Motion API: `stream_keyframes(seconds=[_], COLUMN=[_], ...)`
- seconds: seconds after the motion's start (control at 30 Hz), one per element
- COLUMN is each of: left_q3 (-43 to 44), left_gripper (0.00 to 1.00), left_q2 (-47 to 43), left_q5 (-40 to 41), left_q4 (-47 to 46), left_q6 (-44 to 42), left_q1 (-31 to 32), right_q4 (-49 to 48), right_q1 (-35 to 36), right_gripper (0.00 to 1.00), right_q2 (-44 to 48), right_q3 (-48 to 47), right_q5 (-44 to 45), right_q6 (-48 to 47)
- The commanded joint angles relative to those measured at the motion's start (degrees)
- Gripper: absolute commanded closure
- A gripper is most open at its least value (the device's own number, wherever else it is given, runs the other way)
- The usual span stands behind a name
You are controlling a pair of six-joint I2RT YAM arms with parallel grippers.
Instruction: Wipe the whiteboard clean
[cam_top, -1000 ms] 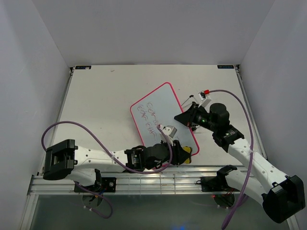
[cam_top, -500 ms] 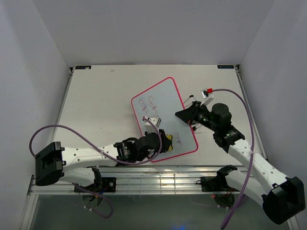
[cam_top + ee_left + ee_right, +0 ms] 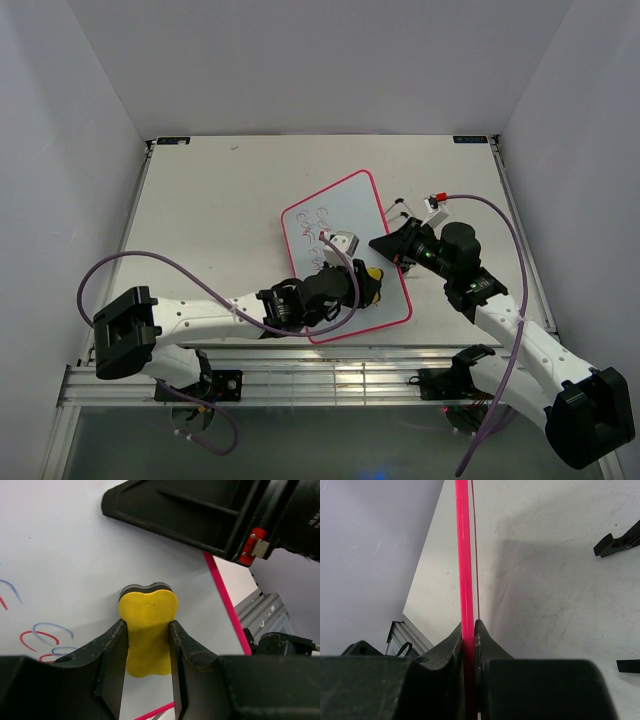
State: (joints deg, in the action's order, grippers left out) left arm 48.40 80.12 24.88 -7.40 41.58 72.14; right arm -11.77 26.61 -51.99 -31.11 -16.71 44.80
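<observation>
Whiteboard (image 3: 358, 205) is held up, tilted, above mid-bench (image 3: 200, 200). Right pincer (image 3: 469, 630) pinches its right frame edge. Left pincer (image 3: 147, 630) clamps yellow sponge (image 3: 148, 615) onto its near half. Risk: hard wiping could yank the board from that thin pinch, leaving far-end scribbles (image 3: 315, 228).

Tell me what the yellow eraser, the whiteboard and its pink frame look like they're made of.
The yellow eraser has a matte, pitted body, probably foam, with a dark layer underneath, maybe felt. The whiteboard has a smooth glossy white face bearing marker loops, likely a coated sheet. Its pink frame is a thin, smooth, shiny strip, probably plastic.
</observation>
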Motion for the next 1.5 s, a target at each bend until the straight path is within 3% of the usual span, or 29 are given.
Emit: stream_keyframes(seconds=[0.0,0.13,0.2,0.3,0.5,0.87,1.07,1.13,1.33,1.47], left_q3=[0.8,-1.3,-1.0,-1.9,-5.0,-1.7,-2.4,-3.3,-4.8,-7.7], left_gripper=[1.0,1.0,1.0,1.0,1.0,1.0,1.0,1.0,1.0,1.0], left_q2=[3.8,1.5,-0.1,-2.4,-3.3,3.6,2.9,0.8,-3.4,-6.5], left_q5=[-5.2,-5.1,-0.6,0.1,-3.6,-5.5,-4.6,-0.8,2.0,0.3], left_q4=[-2.2,-1.5,2.5,10.3,6.2,-4.5,-5.5,-4.6,5.4,9.2], left_q6=[0.3,0.8,1.8,2.9,1.0,-1.5,-1.2,-2.6,0.6,2.8], left_q1=[1.4,1.4,0.5,-4.3,-6.3,6.2,7.3,7.1,-2.3,-12.4], right_q4=[-11.2,-10.5,-10.0,-8.7,-8.8,-8.8,-8.7,-8.6,-7.7,-6.7], right_q1=[2.2,1.8,1.7,1.5,1.4,1.4,1.3,1.1,1.0,1.0], right_gripper=[0.92,0.92,0.92,0.92,0.92,0.92,0.92,0.92,0.92,0.92], right_q2=[2.2,1.6,1.7,2.1,1.9,0.7,1.4,1.8,3.6,5.7], right_q3=[-4.7,-6.1,-6.6,-7.2,-7.3,-8.3,-7.5,-7.3,-5.9,-4.9], right_q5=[-6.0,-5.1,-4.6,-3.6,-3.2,-3.2,-2.6,-2.6,-3.8,-5.9], right_q6=[5.9,5.2,5.0,4.4,4.9,5.1,5.0,5.0,5.0,4.6])
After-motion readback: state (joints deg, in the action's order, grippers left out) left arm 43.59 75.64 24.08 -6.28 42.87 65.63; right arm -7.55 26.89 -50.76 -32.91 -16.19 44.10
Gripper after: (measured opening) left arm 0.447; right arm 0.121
